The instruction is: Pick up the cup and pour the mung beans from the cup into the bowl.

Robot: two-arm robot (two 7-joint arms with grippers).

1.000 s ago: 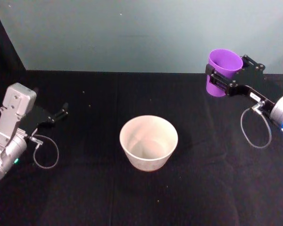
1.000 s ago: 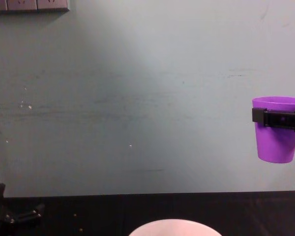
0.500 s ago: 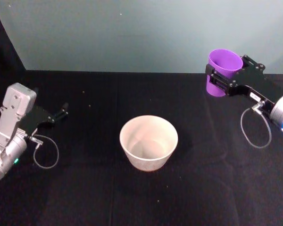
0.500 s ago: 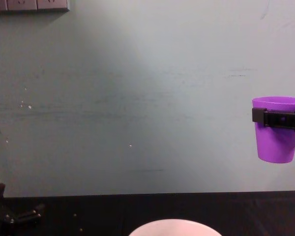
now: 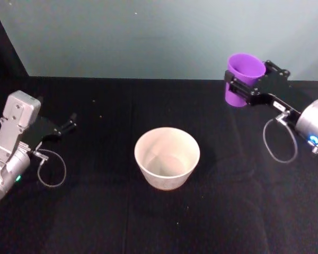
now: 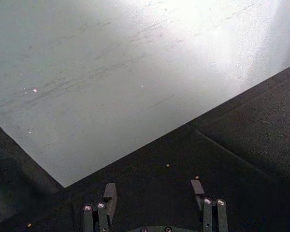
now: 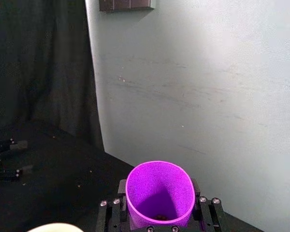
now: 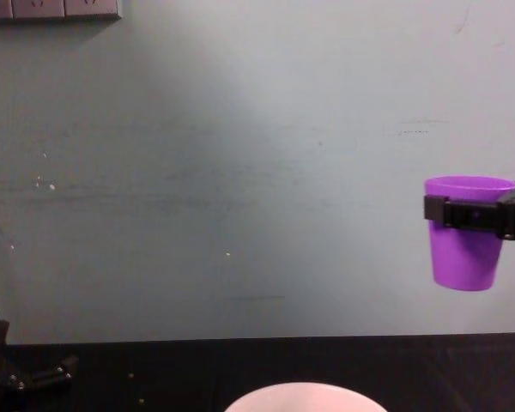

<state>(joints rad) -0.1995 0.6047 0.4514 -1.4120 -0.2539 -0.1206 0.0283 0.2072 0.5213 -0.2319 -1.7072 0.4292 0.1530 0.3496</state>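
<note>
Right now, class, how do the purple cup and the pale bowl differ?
The cup is bright purple and narrow; the bowl is pinkish-white and broader. The cup hangs in the air, clamped by the right gripper; the bowl stands on the table. Both are upright, open-topped, tapered. The left gripper waits at left.

The right pincer (image 5: 248, 84) hangs raised, clamped on the cup (image 5: 246, 67); the left pincer (image 5: 68, 126) sits low, fingers spread.

The left end effector (image 6: 153, 190) is seen with its two fingers held well apart over the black tabletop (image 6: 251, 140). A few stray grains (image 6: 167, 166) are scattered just beyond the end effector, and a scuffed pale wall (image 6: 135, 72) is seen farther beyond.
</note>
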